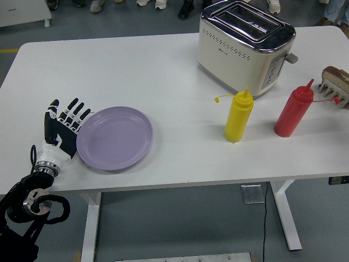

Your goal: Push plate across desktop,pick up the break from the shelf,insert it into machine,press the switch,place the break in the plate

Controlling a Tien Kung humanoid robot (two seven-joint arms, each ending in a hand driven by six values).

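Plate-push step: left hand (64, 131), flat with fingers extended and grasping nothing, presses the left rim of the plate (115, 137) at the table's (136, 65) near-left; next likely more rightward shoving toward the toaster (245, 43), bread (334, 73) far right.

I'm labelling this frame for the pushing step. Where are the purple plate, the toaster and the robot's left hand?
purple plate (115, 137), head view, on the middle of its flat well.
toaster (234, 54), head view, on its cream side wall.
left hand (61, 134), head view, on the back of the hand at the plate's left rim.
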